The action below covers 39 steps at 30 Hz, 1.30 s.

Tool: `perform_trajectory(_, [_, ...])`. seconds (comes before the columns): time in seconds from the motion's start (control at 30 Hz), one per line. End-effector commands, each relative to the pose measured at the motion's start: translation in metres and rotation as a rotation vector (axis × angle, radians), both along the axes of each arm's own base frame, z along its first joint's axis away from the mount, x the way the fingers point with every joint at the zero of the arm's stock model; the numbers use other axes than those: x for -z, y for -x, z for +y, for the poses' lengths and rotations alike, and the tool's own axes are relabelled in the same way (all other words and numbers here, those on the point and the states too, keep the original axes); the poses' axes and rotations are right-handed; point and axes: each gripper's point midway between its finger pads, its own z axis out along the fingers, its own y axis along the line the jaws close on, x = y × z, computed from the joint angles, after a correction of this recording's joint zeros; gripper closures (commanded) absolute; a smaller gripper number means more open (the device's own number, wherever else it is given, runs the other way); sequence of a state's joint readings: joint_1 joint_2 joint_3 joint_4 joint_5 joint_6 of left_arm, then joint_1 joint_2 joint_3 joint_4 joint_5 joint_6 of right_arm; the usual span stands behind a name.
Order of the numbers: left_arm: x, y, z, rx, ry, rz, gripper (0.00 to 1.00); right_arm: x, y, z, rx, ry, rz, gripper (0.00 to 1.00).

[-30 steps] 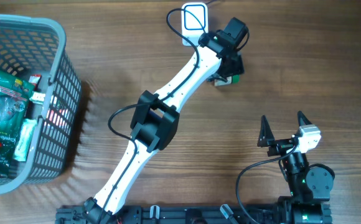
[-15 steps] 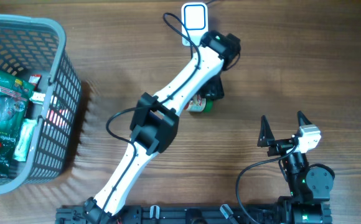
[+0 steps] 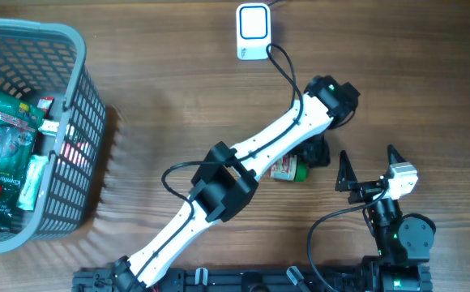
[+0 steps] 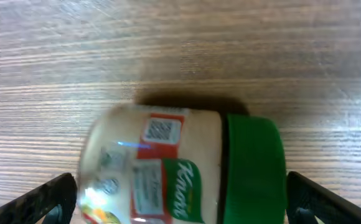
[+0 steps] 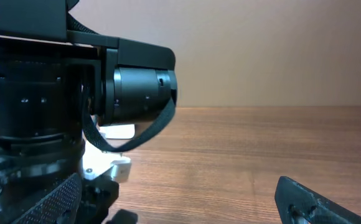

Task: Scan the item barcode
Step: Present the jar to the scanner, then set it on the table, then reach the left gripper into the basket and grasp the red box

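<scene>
The Knorr jar (image 4: pixel 180 165) has left the scanner (image 3: pixel 253 31) at the bench's far edge and lies released under the spread left end effector (image 3: pixel 314 154); scan probably done.

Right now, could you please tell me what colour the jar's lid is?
Green; the lid shows best in the left wrist view.

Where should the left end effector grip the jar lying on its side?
From straight above, end to end: one finger on the flat base, one on the green lid. The jar lies on its side, so its round body could roll; the open left end effector straddles it lengthwise.
</scene>
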State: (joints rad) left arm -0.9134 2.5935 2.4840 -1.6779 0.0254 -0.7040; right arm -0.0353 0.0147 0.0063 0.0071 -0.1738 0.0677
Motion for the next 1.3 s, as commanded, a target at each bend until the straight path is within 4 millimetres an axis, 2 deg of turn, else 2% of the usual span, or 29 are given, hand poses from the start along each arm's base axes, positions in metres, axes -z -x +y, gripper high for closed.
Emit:
perform_trajectory(0.0, [-0.010,-0.010,0.005,-0.020,0.027,-0.014,0.00,-0.002,0.000,-0.004,0.022,-0.010,-0.009,0.00])
perform_trajectory(0.07, [-0.027,-0.022,0.005,-0.039,0.075,-0.053,0.00,-0.002,0.000,-0.004,0.022,-0.010,-0.009,0.00])
perform_trajectory(0.17, [-0.064,-0.051,0.011,-0.088,0.178,-0.147,0.00,-0.002,0.000,-0.004,0.022,-0.011,-0.009,0.00])
perform_trajectory(0.23, [-0.099,-0.080,0.024,-0.132,0.251,-0.250,0.00,-0.002,0.000,-0.004,0.022,-0.011,-0.009,0.00])
perform_trajectory(0.27, [-0.127,-0.098,0.040,-0.168,0.285,-0.331,0.00,-0.002,0.000,-0.004,0.022,-0.011,-0.009,0.00])
perform_trajectory(0.33, [-0.184,-0.125,0.083,-0.254,0.328,-0.486,0.00,-0.002,0.000,-0.004,0.022,-0.011,-0.009,0.00])
perform_trajectory(0.43, [-0.277,-0.132,0.163,-0.391,0.373,-0.717,0.00,-0.002,0.000,-0.004,0.022,-0.011,-0.009,0.00])
perform_trajectory(0.5, [-0.337,-0.120,0.224,-0.495,0.368,-0.894,0.00,-0.002,0.000,-0.004,0.022,-0.010,-0.009,0.00])
perform_trajectory(0.53, [-0.355,-0.113,0.247,-0.536,0.359,-0.954,0.00,-0.002,0.000,-0.004,0.022,-0.011,-0.009,0.00])
perform_trajectory(0.6, [-0.400,-0.089,0.324,-0.693,0.279,-1.132,0.00,-0.002,0.000,-0.004,0.022,-0.010,-0.009,0.00])
perform_trajectory(0.67, [-0.418,-0.067,0.382,-0.839,0.196,-1.216,0.00,-0.002,0.000,-0.004,0.022,-0.011,-0.009,0.00])
perform_trajectory(0.73, [-0.419,-0.049,0.426,-0.958,0.113,-1.232,0.00,-0.002,0.000,-0.004,0.022,-0.011,-0.009,0.01])
perform_trajectory(0.8, [-0.405,-0.026,0.473,-1.164,0.018,-1.196,0.00,-0.002,0.000,-0.004,0.022,-0.011,-0.009,0.00])
perform_trajectory(0.87, [-0.382,-0.004,0.511,-1.382,-0.070,-1.124,0.00,-0.002,0.000,-0.004,0.022,-0.010,-0.009,0.00])
perform_trajectory(0.9, [-0.374,0.000,0.522,-1.433,-0.093,-1.094,0.00,-0.002,0.000,-0.004,0.022,-0.011,-0.009,0.00])
perform_trajectory(0.93, [-0.349,0.002,0.540,-1.502,-0.109,-0.998,0.00,-0.002,0.000,-0.004,0.022,-0.011,-0.009,0.00])
perform_trajectory(1.03, [-0.297,-0.005,0.552,-1.571,-0.088,-0.813,0.00,-0.002,0.000,-0.004,0.022,-0.010,-0.009,0.00])
perform_trajectory(1.1, [-0.251,-0.013,0.555,-1.598,-0.069,-0.681,0.00,-0.002,0.000,-0.004,0.022,-0.011,-0.009,0.00])
perform_trajectory(1.2, [-0.188,-0.017,0.552,-1.606,-0.072,-0.541,0.00,-0.002,0.000,-0.004,0.022,-0.011,-0.009,0.00])
perform_trajectory(1.27, [-0.145,-0.013,0.547,-1.607,-0.082,-0.454,0.00,-0.002,0.000,-0.004,0.022,-0.011,-0.009,0.00])
